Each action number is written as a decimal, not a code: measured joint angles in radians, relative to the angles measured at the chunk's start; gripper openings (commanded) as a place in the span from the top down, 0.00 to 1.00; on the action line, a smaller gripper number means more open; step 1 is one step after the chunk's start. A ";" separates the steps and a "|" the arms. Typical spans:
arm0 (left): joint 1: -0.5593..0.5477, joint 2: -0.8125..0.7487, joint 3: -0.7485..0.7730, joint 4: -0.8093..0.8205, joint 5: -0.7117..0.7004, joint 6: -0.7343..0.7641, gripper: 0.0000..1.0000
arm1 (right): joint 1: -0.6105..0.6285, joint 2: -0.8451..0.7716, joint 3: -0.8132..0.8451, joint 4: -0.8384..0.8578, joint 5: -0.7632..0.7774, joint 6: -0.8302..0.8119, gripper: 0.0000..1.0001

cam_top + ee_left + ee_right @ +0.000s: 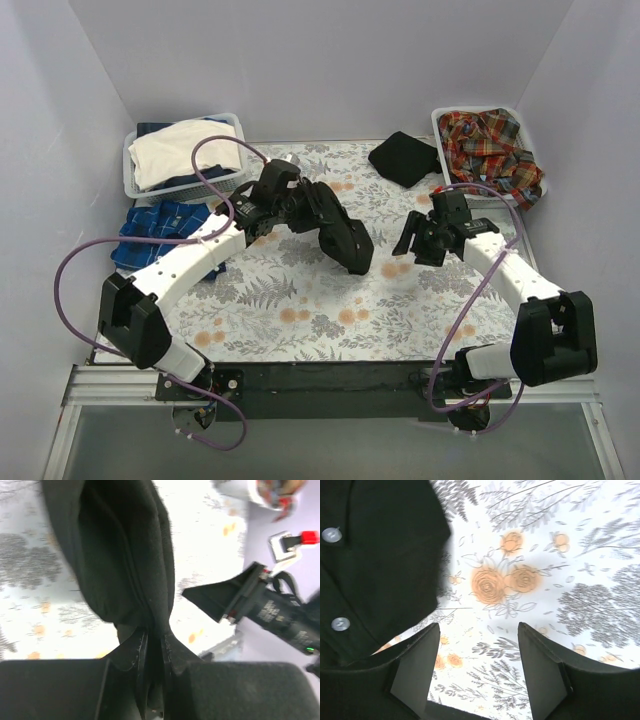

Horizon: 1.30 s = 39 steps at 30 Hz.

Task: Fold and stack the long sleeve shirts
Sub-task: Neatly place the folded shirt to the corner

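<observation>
Black soft-cloth button shirt (338,232) hangs bunched over the floral table (300,310), clamped in your left gripper (152,642). Your right gripper (479,650) hovers beside it, parted and empty. Next it likely needs a free edge, to spread the cloth for folding.

I hold my left arm (185,262) stretched toward the middle, left gripper (153,640) pinched on the black shirt (125,555); right arm (505,265) bends inward, right gripper (479,630) spread wide

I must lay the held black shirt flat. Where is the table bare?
Bare: the table between the held shirt and the near edge, and a back strip between the left basket and the black bundle. Crowded: the left edge, under the checked shirt.
</observation>
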<state>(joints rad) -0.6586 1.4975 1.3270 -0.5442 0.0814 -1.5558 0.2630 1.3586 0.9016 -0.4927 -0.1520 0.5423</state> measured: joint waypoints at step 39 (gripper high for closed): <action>0.312 -0.511 -0.512 0.086 0.257 -0.214 1.00 | 0.557 0.358 -0.031 0.443 -0.102 0.122 0.99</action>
<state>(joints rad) -0.3470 0.9867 0.8154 -0.4580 0.3382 -1.7702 0.8204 1.7164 0.8711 -0.0502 -0.2543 0.6640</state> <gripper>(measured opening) 0.078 0.023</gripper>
